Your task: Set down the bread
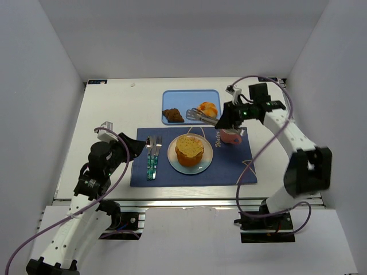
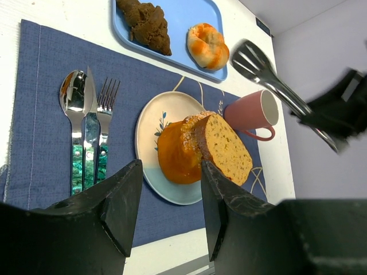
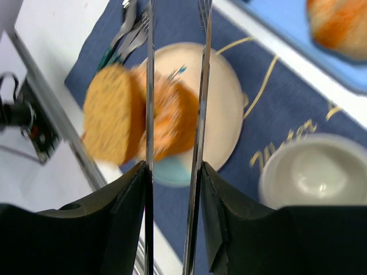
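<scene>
The bread (image 1: pixel 189 150), a seeded slice leaning on an orange bun, lies on the pale plate (image 1: pixel 203 167) in the middle of the blue placemat (image 1: pixel 229 166). In the left wrist view the bread (image 2: pixel 203 148) lies on the plate (image 2: pixel 150 123). My right gripper (image 1: pixel 225 121) is shut on metal tongs (image 1: pixel 200 117) whose tips hang apart and empty over the tray's near edge, behind the plate. In the right wrist view the tong arms (image 3: pixel 150 86) frame the blurred bread (image 3: pixel 137 114) without touching it. My left gripper (image 1: pixel 135 148) stands open and empty at the mat's left edge.
A blue tray (image 1: pixel 172 97) at the back holds a brown pastry (image 1: pixel 172 116) and an orange roll (image 1: pixel 208 108). A pink mug (image 1: pixel 231 137) stands right of the plate, under the right wrist. A spoon, knife and fork (image 1: pixel 152 154) lie left of the plate.
</scene>
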Available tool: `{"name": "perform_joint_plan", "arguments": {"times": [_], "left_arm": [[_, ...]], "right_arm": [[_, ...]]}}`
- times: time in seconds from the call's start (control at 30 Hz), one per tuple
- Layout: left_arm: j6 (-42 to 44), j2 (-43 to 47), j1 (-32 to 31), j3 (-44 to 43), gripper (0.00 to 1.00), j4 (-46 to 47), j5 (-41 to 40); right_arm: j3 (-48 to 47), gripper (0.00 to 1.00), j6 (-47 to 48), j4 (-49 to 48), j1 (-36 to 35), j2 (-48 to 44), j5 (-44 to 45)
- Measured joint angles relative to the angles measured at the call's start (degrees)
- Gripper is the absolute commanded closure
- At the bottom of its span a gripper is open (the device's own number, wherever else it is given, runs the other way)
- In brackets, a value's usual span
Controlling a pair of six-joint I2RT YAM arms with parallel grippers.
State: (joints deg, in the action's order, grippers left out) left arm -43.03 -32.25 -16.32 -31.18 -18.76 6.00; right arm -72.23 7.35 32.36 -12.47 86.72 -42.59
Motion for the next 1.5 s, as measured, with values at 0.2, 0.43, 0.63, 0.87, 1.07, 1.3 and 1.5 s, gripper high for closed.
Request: {"name": "perform_joint_plan", "arguments": {"times": [0.2,0.43,0.63,0.87,1.07,1.3,1.5], "left_arm": [[0.0,-0.2,0.0,0.0,0.45,-0.1,0.0],[-0.1,1.0,0.0,0.0,0.45,-1.0,-0.8],[-0.1,1.2,0.0,0.0,0.45,-1.4,-1.0],[-0.1,0.0,0.0,0.0,0.45,-1.4,-1.0],[-0.1,1.2,0.0,0.0,0.45,-2.0,-1.2],[-0.1,1.7,0.0,0.0,0.45,-2.3,-1.2],[-0.1,1.7,0.0,0.0,0.45,-2.6,-1.6]], "right_arm": [[-9.6,0.43,-8.6,-4.6,-2.0,18.0,1.0],[-15.9,0.43,-11.5,-5.8,-4.9,25.6,4.1],[-19.7,0.42,-11.2,-6.9,-6.1,26.4,6.8],[-23.3,0.38,-9.0,-6.7,-8.5,30.0,9.7],[-23.7,0.39,-6.8,-5.6,-10.5,31.1,11.9],[-24.8,0.47,-4.4,-4.9,-11.7,31.8,15.4],[-25.2,0.78,-3.8,-4.2,-12.4,31.8,17.0]]}}
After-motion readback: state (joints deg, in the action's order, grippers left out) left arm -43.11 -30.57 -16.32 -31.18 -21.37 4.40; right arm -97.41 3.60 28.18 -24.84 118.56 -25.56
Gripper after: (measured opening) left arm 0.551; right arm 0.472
